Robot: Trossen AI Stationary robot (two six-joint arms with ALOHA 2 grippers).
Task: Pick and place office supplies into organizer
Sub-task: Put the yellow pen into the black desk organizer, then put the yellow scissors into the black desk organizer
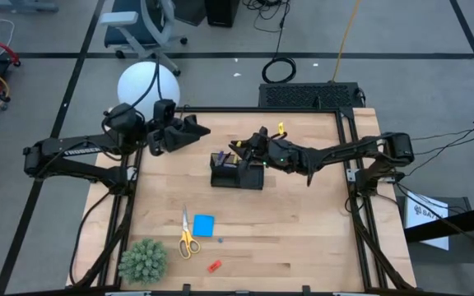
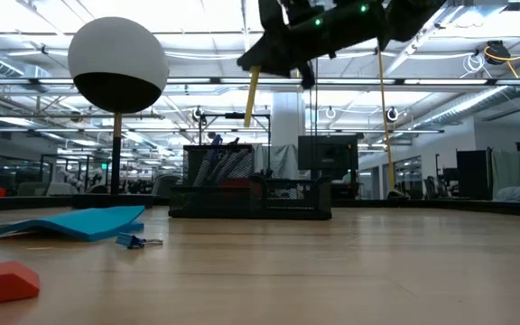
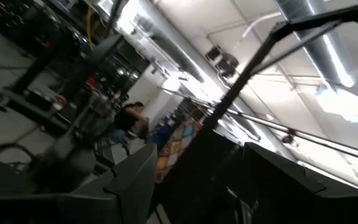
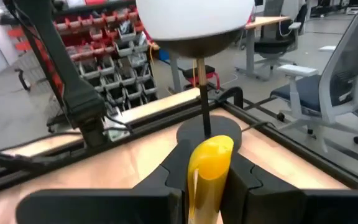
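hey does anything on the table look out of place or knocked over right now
Nothing stands out. The scissors, blue note pad and red piece lie flat on the table, and the organizer stands upright under the right gripper, which holds a yellow pen.

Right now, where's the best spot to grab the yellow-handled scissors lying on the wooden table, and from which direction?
Probably from straight above, pinching across the closed blades just ahead of the pivot. The yellow-handled scissors lie flat on the wooden table, blades pointing toward the far edge, handles nearer the green spiky plant. The blue square note pad sits close beside them, so jaws should stay narrow.
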